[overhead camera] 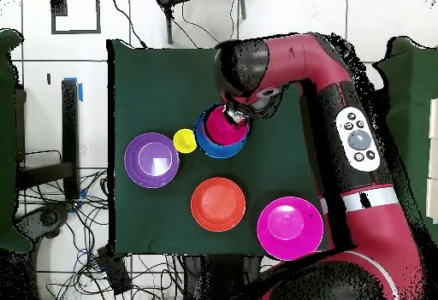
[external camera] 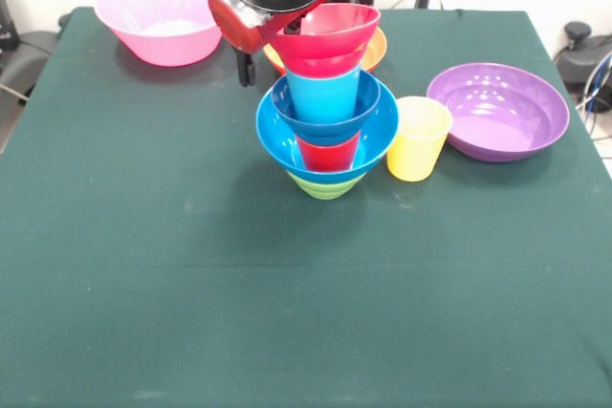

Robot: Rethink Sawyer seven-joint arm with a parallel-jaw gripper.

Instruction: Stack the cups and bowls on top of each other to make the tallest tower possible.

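Observation:
The tower (external camera: 326, 131) stands mid-table: a green bowl (external camera: 325, 185) at the bottom, then the large blue bowl (external camera: 277, 136), the red cup (external camera: 328, 153), the small blue bowl (external camera: 287, 107) and the sky-blue cup (external camera: 323, 95). The small red bowl (external camera: 330, 33) sits topmost on the sky-blue cup. My gripper (external camera: 246, 66) hangs at the tower's upper left, close beside the red bowl. In the overhead view the gripper (overhead camera: 237, 113) is at the edge of the tower (overhead camera: 224, 132). The yellow cup (external camera: 418, 138) stands upright just right of the tower.
The purple bowl (external camera: 497, 110) lies right of the yellow cup. The pink bowl (external camera: 163, 18) is at the far left corner. The orange bowl (external camera: 375, 50) sits behind the tower, mostly hidden. In the overhead view these are purple (overhead camera: 151, 160), orange (overhead camera: 217, 203) and pink (overhead camera: 289, 226).

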